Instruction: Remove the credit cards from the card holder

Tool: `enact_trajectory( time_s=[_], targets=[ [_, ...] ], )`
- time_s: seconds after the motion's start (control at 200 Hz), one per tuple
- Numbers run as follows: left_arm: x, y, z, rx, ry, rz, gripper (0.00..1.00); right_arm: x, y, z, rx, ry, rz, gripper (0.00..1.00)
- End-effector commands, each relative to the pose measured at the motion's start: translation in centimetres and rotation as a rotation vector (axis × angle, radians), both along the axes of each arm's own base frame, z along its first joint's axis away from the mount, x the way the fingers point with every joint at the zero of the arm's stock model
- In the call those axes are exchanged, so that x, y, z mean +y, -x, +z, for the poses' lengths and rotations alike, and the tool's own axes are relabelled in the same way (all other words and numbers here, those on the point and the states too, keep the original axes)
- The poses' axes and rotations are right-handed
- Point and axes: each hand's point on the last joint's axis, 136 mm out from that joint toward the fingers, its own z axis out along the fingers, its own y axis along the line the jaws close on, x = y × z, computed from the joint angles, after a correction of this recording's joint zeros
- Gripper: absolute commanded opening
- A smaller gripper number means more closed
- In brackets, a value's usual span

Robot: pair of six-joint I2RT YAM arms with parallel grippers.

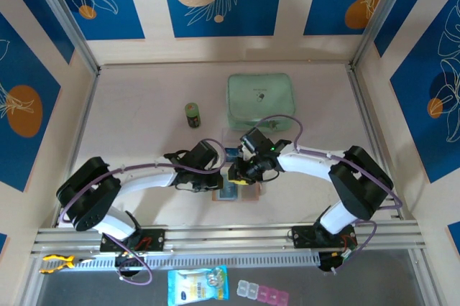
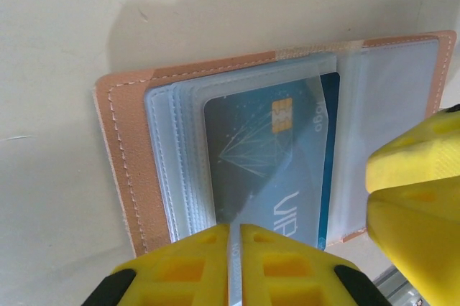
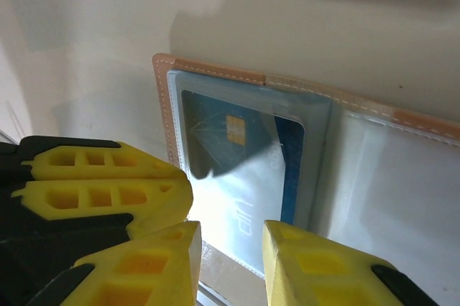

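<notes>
Nearest, below the rail at the table's front edge, lie a blue-and-white printed packet (image 1: 198, 286) and a row of small clear and pink plastic cases (image 1: 262, 293), well apart from the work. Just past the arm bases the two pincers meet over the small tan leather-like bifold card holder (image 2: 122, 148), which lies open and flat on the pale table, its grey-clear pockets facing up. The left gripper (image 2: 233, 248) is pinched tight on the near edge of the card holder's clear pocket stack, pinning it. The right gripper (image 3: 230, 263) hovers at the same near edge with its jaws a narrow way apart and nothing visibly between them. A blue plastic credit card (image 2: 251, 155) with a gold chip sits inside a pocket, and a darker blue strip beside it may be a second card behind; so by my reading the main pulling-out is not yet done. Just beyond the holder a small blue rectangle (image 1: 231, 154) rests by a clear plastic packet (image 1: 233, 137); whether it is a card already removed I cannot tell. Further back stand a small dark green jar (image 1: 192, 114) and a mint-green zip case (image 1: 260, 101), both clear of the grippers. The likely hindrance is the yellow fingers crowding each other at one edge, and the slippery sleeve over the card.
</notes>
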Motion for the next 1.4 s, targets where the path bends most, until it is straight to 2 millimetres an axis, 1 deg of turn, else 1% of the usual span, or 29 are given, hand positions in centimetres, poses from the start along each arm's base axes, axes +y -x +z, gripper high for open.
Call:
enact_trajectory(
  time_s=[0.0, 0.35, 0.655, 0.96, 1.15, 1.225, 1.395],
  targets=[
    [0.4, -0.1, -0.5, 0.007, -0.014, 0.0, 0.11, 0.2, 0.8, -0.7, 0.045, -0.011, 0.011, 0.29],
    [0.4, 0.1, -0.7, 0.015, -0.017, 0.0, 0.11, 0.2, 1.2, -1.9, 0.07, 0.002, 0.015, 0.28],
    [0.6, 0.1, -0.6, 0.015, -0.018, 0.005, 0.11, -0.7, 1.4, -2.8, 0.086, 0.059, 0.013, 0.28],
    [0.7, 0.3, -0.8, 0.019, -0.026, 0.005, 0.11, -1.6, 1.2, -2.6, 0.05, 0.115, 0.014, 0.29],
    [0.7, 0.3, -0.8, 0.022, -0.025, 0.003, 0.11, -1.6, 1.0, -2.3, 0.035, 0.116, 0.02, 0.29],
    [0.6, 0.2, -0.5, 0.015, -0.018, 0.005, 0.11, -1.5, 0.9, -2.2, 0.032, 0.108, 0.026, 0.28],
    [0.3, -0.6, 0.9, -0.026, -0.011, 0.007, 0.11, -1.0, 0.6, -2.0, 0.021, 0.093, 0.038, 0.29]
  ],
)
